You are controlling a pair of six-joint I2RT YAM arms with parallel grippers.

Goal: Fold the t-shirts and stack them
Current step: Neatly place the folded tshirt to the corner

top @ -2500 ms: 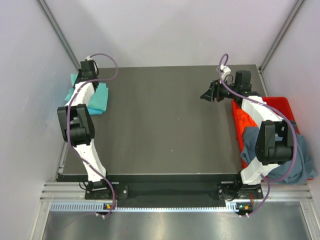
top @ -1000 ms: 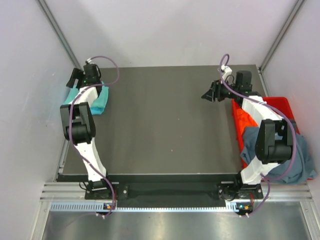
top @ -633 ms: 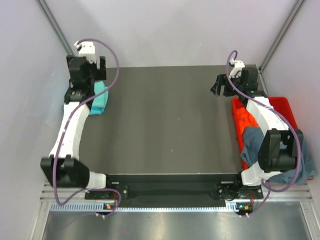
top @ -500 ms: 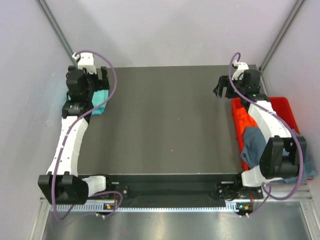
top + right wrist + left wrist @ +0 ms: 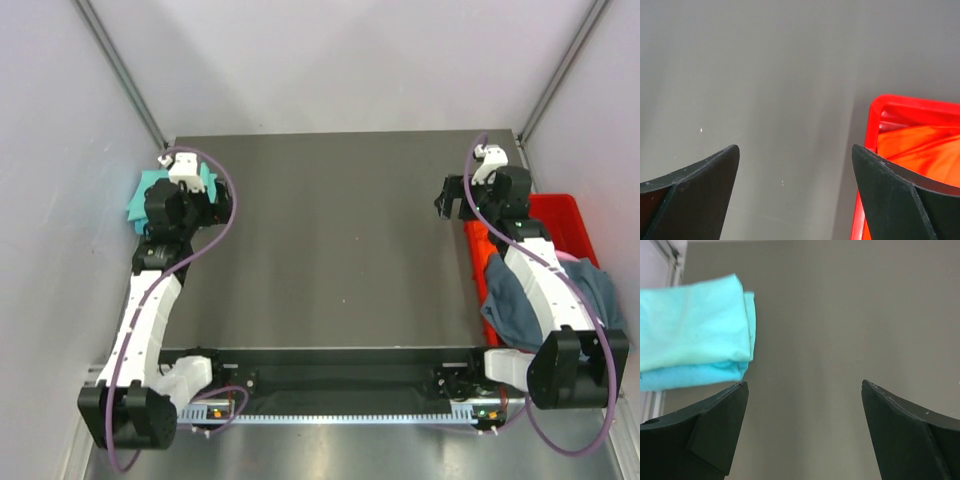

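A folded stack of t-shirts lies at the table's far left, a mint-teal one [image 5: 695, 320] on top of a brighter cyan-blue one [image 5: 690, 375]; in the top view the stack [image 5: 143, 196] peeks out behind my left arm. A slate grey-blue t-shirt [image 5: 530, 295] hangs crumpled over the red crate. My left gripper [image 5: 803, 385] is open above bare table, just right of and nearer than the stack, and holds nothing. Beside the crate's far left corner my right gripper [image 5: 795, 147] also stands open over bare tabletop.
The red crate [image 5: 555, 205] sits at the table's right edge with orange cloth [image 5: 920, 145] inside; its rim [image 5: 874, 120] is close to my right finger. The dark tabletop [image 5: 330, 240] runs between the arms. Pale walls enclose the table on three sides.
Both grippers have moved to the right, the left one off the folded stack. Both grippers have opened wider.
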